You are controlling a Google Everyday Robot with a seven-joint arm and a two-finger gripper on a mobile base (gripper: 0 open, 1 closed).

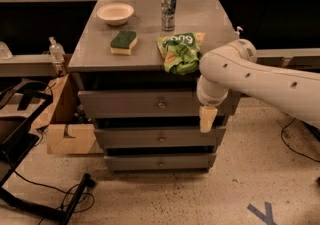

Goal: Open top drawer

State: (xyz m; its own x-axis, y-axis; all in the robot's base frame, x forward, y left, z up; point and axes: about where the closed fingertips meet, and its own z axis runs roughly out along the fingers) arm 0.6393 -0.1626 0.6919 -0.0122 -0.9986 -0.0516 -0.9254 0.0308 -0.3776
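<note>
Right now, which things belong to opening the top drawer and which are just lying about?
Job: top drawer, its knob, gripper in front of the drawer's right end.
Lying about: bowl, sponge, can, green bag on the cabinet top; two lower drawers; cardboard box.
</note>
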